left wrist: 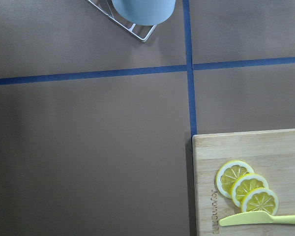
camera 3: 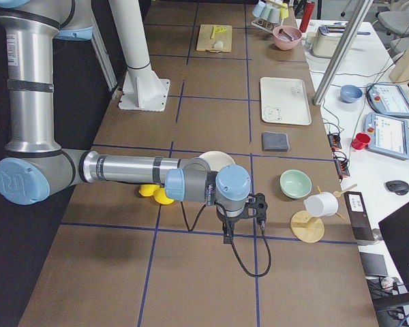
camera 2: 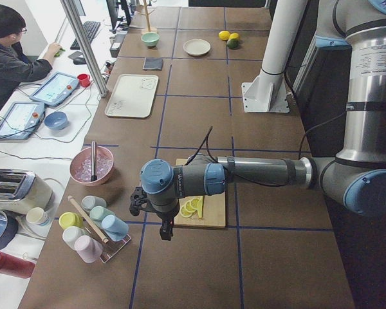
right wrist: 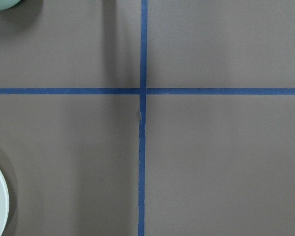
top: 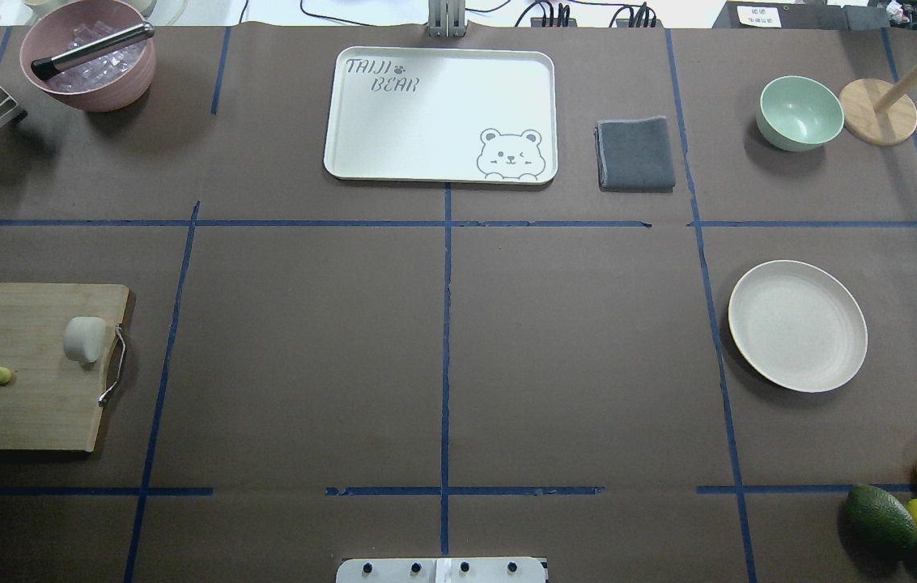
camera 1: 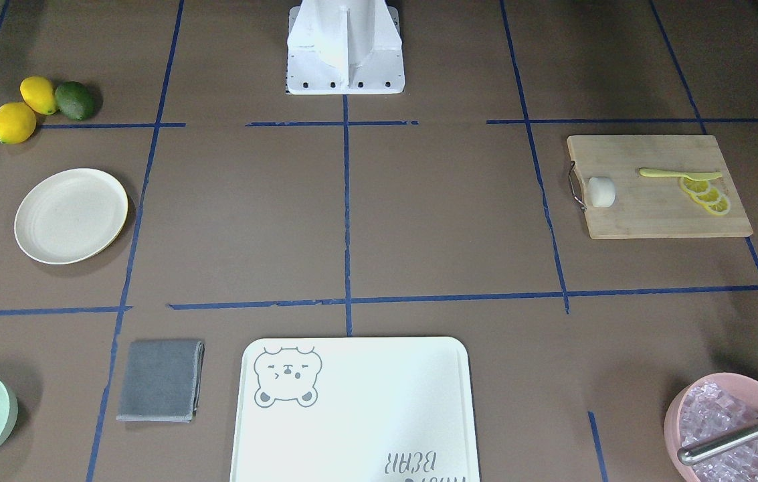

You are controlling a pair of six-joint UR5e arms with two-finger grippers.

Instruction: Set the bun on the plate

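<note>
- End effectors show only in the side views: the left end effector (camera 2: 165,228) hangs over the tabletop (top: 304,364) just past the board (camera 1: 646,214), off the end with the lemon slices (camera 1: 706,195). I cannot tell whether its fingers are spread or pressed together.
- The right end effector (camera 3: 227,234) hangs well apart from the board, out past the plate (camera 1: 71,215). I cannot tell its finger state either.
- The bun (camera 1: 601,191) lies on the board at the end opposite the slices, just beside the wire handle (camera 1: 575,187), with nothing gripping it.
- The plate sits bare, well apart from the board, beyond its handle end and across the tabletop's middle.
- Key relation: from the left end effector the bun lies along the board's length, past the slices, toward the handle end. The left wrist view takes in the slices but not the bun.
- The bun seems to rest on its side, with its axis roughly along the board's length, so fingers closing across the board's width should meet its curved flanks.
- The left arm is much the nearer to the bun, the right arm the nearer to the plate.
</note>
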